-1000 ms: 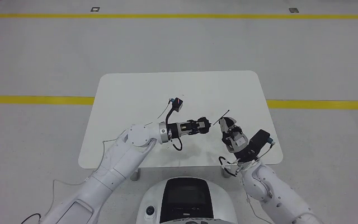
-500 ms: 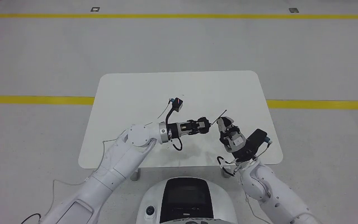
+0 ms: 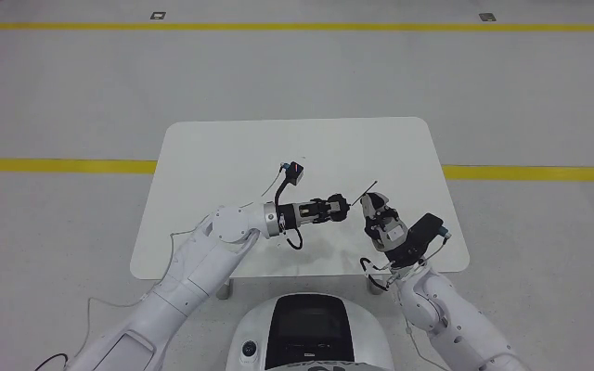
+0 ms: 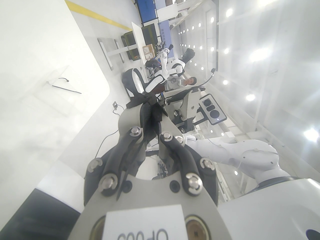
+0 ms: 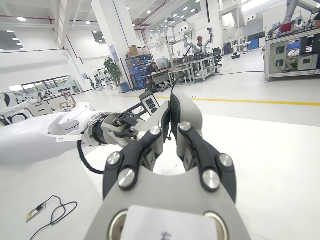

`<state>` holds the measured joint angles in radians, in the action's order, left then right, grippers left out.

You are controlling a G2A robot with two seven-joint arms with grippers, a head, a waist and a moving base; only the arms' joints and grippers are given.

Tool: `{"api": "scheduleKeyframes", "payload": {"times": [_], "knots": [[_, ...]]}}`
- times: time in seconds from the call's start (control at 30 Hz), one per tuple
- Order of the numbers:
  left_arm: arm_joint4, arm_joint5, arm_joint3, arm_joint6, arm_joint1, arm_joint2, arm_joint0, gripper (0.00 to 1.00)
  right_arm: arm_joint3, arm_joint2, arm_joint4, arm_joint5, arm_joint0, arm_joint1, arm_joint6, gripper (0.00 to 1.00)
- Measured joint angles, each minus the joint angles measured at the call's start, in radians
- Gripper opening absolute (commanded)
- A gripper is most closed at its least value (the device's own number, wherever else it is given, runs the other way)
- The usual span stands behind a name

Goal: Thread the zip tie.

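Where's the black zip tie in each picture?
Top view: zip tie slants above the table, just right of centre.
Left wrist view: likely the dark strip pinched by the right gripper.
Right wrist view: pokes up from the right gripper.
Shared landmark: yellow floor line.

Table: a white table (image 3: 232,158) with rounded corners, standing on a pale floor (image 3: 93,93).
Lines: one yellow line (image 3: 74,165) runs left to right beneath the table; a second line (image 3: 278,26) lies far beyond it.
Plates: a left plate (image 3: 158,16) and a right plate (image 3: 487,17), set in the floor near the far line.
Socket: a floor socket (image 5: 36,211) with a black cable (image 5: 52,196) curling from it.
Room: a plant (image 5: 112,69), with a blue bin (image 5: 124,86) just beside it and shelves (image 5: 138,69) near.
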<state>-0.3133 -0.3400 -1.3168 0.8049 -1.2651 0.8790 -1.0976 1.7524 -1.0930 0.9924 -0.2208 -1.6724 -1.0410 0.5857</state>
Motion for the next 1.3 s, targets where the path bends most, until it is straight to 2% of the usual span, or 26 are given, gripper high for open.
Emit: {"api": "scheduleKeyframes", "payload": {"times": [1.3], "knots": [[0.000, 0.000, 0.000, 0.000, 0.000, 0.000, 0.000, 0.00, -0.007, -0.034, 0.039, -0.026, -0.016, -0.041, -0.028, 0.00]]}}
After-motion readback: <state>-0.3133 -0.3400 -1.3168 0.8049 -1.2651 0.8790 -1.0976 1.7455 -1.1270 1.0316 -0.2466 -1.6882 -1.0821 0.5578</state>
